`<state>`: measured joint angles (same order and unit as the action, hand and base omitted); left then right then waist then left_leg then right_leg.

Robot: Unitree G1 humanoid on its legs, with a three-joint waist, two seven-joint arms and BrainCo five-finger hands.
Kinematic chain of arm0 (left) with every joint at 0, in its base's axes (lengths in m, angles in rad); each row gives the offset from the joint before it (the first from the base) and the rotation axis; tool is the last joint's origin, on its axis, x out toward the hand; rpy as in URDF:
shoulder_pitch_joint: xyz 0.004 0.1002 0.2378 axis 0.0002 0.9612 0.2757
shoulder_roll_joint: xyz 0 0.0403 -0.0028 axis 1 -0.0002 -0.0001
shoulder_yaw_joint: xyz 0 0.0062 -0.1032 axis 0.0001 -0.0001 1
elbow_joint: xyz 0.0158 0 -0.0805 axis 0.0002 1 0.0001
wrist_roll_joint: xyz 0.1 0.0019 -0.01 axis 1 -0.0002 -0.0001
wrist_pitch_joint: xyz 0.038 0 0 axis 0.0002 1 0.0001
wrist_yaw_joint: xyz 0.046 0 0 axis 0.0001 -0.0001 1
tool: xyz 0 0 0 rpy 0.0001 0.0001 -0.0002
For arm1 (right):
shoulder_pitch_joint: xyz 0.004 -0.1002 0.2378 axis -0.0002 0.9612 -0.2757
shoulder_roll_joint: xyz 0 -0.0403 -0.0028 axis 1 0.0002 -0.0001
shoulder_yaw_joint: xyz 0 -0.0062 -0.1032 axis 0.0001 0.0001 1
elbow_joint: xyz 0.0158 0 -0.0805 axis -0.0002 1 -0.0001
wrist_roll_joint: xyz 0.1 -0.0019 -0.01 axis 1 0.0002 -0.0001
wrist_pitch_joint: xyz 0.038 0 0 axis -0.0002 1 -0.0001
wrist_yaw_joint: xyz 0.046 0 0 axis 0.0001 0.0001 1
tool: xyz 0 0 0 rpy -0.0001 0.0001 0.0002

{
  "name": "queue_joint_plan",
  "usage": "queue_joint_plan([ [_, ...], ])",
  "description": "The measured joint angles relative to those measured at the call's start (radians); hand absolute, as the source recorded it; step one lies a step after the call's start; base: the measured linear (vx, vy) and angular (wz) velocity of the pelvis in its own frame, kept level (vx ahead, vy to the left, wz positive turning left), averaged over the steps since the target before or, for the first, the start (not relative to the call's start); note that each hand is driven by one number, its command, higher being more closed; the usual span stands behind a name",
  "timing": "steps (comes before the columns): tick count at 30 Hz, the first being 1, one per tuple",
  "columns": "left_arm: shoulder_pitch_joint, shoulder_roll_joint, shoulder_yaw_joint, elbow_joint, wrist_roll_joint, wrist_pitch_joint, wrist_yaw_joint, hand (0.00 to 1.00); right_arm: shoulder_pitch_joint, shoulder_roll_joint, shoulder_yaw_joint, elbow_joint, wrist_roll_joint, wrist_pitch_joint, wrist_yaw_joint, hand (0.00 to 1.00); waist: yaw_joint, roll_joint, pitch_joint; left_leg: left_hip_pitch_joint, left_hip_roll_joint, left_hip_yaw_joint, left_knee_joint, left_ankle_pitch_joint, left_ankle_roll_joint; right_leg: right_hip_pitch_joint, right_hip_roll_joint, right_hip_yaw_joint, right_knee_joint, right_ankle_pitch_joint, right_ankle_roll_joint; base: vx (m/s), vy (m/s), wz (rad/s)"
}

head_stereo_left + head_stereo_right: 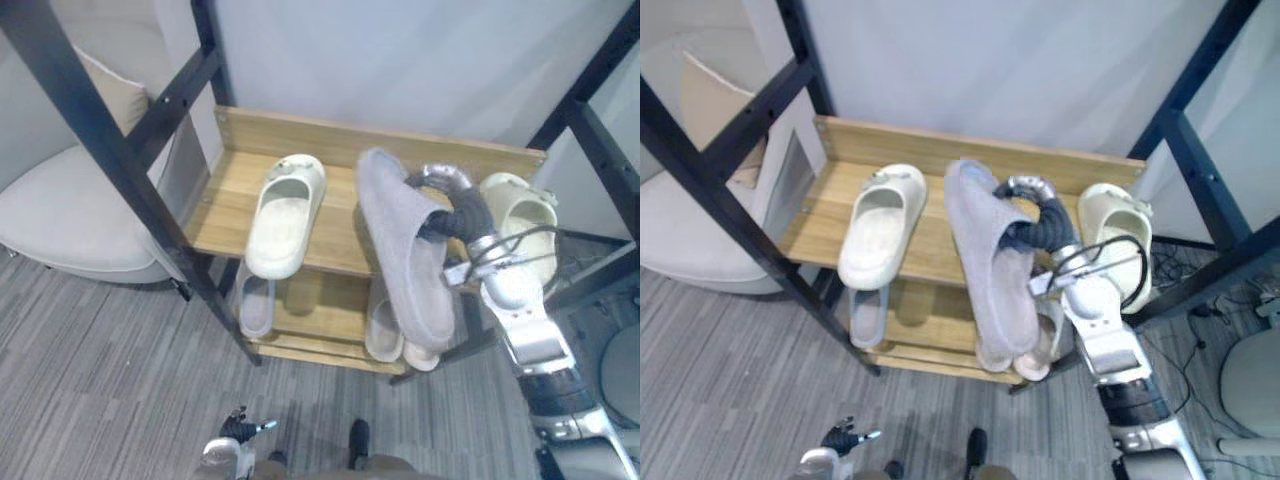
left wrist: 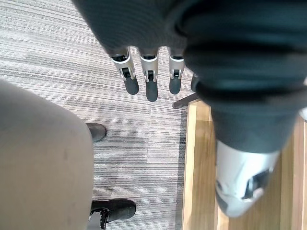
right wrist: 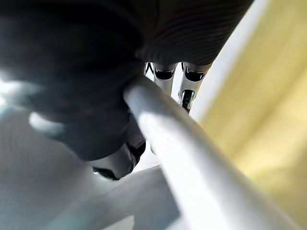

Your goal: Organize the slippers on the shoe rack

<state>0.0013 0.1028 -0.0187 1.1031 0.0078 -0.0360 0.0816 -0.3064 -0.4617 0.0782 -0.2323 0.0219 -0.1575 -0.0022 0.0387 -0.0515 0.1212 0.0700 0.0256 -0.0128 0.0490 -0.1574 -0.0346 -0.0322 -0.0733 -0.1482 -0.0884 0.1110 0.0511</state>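
On the top shelf of the shoe rack (image 1: 225, 215), a pale slatted wooden frame with a raised back board, lies a cream slipper (image 1: 285, 215). It is smooth moulded foam with an open toe and a broad strap, and it sits sole down with its heel overhanging the front edge. A second cream slipper (image 1: 520, 215) of the same shape sits at the shelf's right end, partly behind the right hand (image 1: 462, 210).

The right hand holds the grey slipper (image 1: 400, 250) over the middle of the top shelf. This slipper is soft and felt-like, long and rounded. It is tilted, with its upper and foot opening toward the camera and its lower end hanging past the shelf front. The fingers (image 3: 165, 76) curl over the slipper's edge and the thumb (image 3: 120, 163) presses from the other side, a pinch on the rim. Whether the slipper touches the shelf cannot be told.

Lower shelf: another grey fabric slipper (image 1: 257, 305) at the left, and two pale slippers (image 1: 383, 330) side by side at the right, partly hidden by the held one.

The left hand (image 1: 235, 432) hangs low near the carpet (image 1: 100, 370), well apart from the rack. Its fingers (image 2: 148, 81) are straight, side by side, and hold nothing.

Surroundings: black metal bars (image 1: 110, 150) cross diagonally in front of the rack. A pale upholstered chair (image 1: 70, 215) with a rounded seat is to the left. The carpet is grey with fine stripes.
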Motion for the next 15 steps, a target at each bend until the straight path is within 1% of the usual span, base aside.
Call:
queue_joint_plan([
  [1, 0.0, -0.001, 0.0, 0.002, 0.001, 0.0, 0.0, 0.0, 0.004, 0.005, 0.001, -0.018, 0.0, -0.003, 0.0, 1.0, 0.0, 0.003, -0.002, 0.001, -0.002, 0.0, 0.0, 0.001, 0.001, 0.0, -0.002, 0.0, 0.0, 0.0, 0.0, -0.01, 0.031, 0.06],
  [2, 0.0, -0.005, 0.0, 0.007, 0.007, 0.0, 0.001, 0.0, 0.027, 0.031, 0.002, -0.054, 0.004, -0.019, 0.001, 1.0, 0.0, 0.01, -0.009, 0.001, -0.005, -0.001, 0.002, 0.004, 0.002, 0.0, -0.007, -0.003, 0.0, 0.0, 0.001, -0.01, 0.029, 0.05],
  [6, 0.002, -0.01, 0.0, 0.011, 0.01, -0.001, 0.001, 0.0, 0.101, 0.051, 0.013, -0.109, 0.028, -0.035, 0.018, 1.0, 0.003, 0.023, -0.02, 0.001, -0.009, -0.002, 0.004, 0.008, 0.004, 0.004, -0.012, -0.008, 0.0, 0.0, 0.001, -0.02, 0.016, 0.06],
  [9, 0.003, -0.012, -0.001, 0.019, 0.012, -0.001, 0.001, 0.0, 0.163, 0.054, 0.076, -0.11, 0.067, -0.04, 0.051, 1.0, 0.002, 0.033, -0.026, 0.002, -0.013, -0.002, 0.004, 0.02, 0.004, 0.008, -0.017, -0.007, 0.006, -0.001, 0.0, -0.07, -0.009, 0.01],
  [10, 0.003, -0.015, -0.001, 0.019, 0.013, -0.002, 0.001, 0.0, 0.182, 0.051, 0.119, -0.11, 0.068, -0.04, 0.067, 1.0, 0.002, 0.042, -0.02, 0.002, -0.01, -0.001, 0.005, 0.02, 0.003, -0.011, -0.017, -0.004, 0.051, -0.023, -0.002, -0.07, -0.018, -0.01],
  [11, 0.002, -0.015, -0.001, 0.019, 0.013, -0.002, 0.001, 0.0, 0.186, 0.05, 0.127, -0.11, 0.068, -0.04, 0.07, 1.0, 0.002, 0.044, -0.018, 0.002, -0.009, -0.001, 0.005, 0.02, 0.003, -0.017, -0.018, -0.004, 0.064, -0.029, -0.002, -0.07, -0.018, 0.02],
  [12, -0.002, -0.016, -0.001, 0.019, 0.014, -0.003, 0.001, 0.0, 0.206, 0.048, 0.167, -0.108, 0.07, -0.04, 0.081, 1.0, 0.003, 0.047, -0.008, -0.004, -0.01, -0.001, 0.015, 0.02, 0.003, -0.06, -0.026, -0.002, 0.158, -0.072, -0.003, -0.06, -0.013, 0.07],
  [13, -0.008, -0.015, -0.002, 0.02, 0.016, -0.003, 0.001, 0.0, 0.213, 0.049, 0.185, -0.108, 0.072, -0.041, 0.085, 1.0, 0.003, 0.044, 0.001, -0.015, -0.015, -0.002, 0.031, 0.019, 0.003, -0.085, -0.036, -0.002, 0.209, -0.096, -0.004, -0.16, -0.028, 0.21],
  [14, -0.03, -0.006, -0.007, 0.029, 0.018, -0.003, 0.003, 0.0, 0.216, 0.044, 0.229, -0.108, 0.1, -0.044, 0.097, 1.0, 0.003, 0.033, 0.024, -0.072, -0.033, -0.002, 0.097, -0.003, 0.002, -0.166, -0.065, -0.001, 0.339, -0.151, -0.006, -0.16, -0.023, 0.23],
  [15, -0.038, -0.004, -0.009, 0.029, 0.018, -0.003, 0.002, 0.0, 0.214, 0.043, 0.238, -0.108, 0.101, -0.047, 0.099, 1.0, 0.004, 0.028, 0.034, -0.091, -0.038, -0.004, 0.12, -0.011, 0.001, -0.188, -0.073, 0.001, 0.372, -0.165, -0.007, -0.23, -0.029, 0.32],
])
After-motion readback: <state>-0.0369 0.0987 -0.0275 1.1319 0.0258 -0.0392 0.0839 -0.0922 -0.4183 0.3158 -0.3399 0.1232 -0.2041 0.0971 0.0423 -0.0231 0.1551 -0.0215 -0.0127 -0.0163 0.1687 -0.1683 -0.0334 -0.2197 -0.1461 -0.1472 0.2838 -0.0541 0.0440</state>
